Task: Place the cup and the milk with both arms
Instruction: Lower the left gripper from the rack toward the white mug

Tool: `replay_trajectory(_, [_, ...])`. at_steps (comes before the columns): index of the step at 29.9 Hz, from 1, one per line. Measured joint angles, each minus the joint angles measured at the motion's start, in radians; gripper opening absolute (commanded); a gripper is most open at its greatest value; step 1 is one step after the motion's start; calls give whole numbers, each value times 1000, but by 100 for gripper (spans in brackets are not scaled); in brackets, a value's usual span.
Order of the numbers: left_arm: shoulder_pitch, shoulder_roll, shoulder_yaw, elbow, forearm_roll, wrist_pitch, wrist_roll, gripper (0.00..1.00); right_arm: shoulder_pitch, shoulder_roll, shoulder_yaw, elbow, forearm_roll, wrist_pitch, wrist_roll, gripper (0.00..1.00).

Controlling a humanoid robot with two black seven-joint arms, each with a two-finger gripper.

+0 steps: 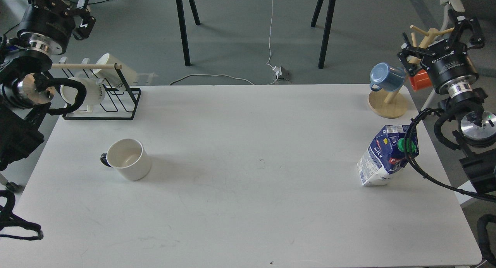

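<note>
The cup (128, 159) is a plain white mug with a small black handle pointing left. It stands upright on the left part of the white table (248, 190). The milk (383, 156), a dark blue and white carton with a green cap, stands near the right edge, partly crossed by a black cable of my right arm. My left gripper (64, 6) hangs high at the back left, far beyond the cup, its fingers spread and holding nothing. My right gripper (440, 37) is raised at the back right beyond the milk, open and empty, in front of the wooden pegs.
A black wire rack (116, 105) with cream lettered mugs stands at the back left corner. A wooden mug tree (388, 105) carries a blue mug (385, 78) at the back right, with an orange cup (420, 82) behind it. Black stand legs and a white floor cable lie beyond the table.
</note>
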Motion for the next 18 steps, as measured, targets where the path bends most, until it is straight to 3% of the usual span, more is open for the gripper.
replay_trajectory(9, [9,2,22,-7,3,10,20,99,-18,-9,1,31,1,0,2,99])
replay_trajectory(14, [18,80,106,-34,17,-101,38,98,-18,-13,0,32,1,0,2,99])
replay_trajectory(18, [34,186,224,-123,134,-135,10,93,-18,-15,0,32,0,0,2,99])
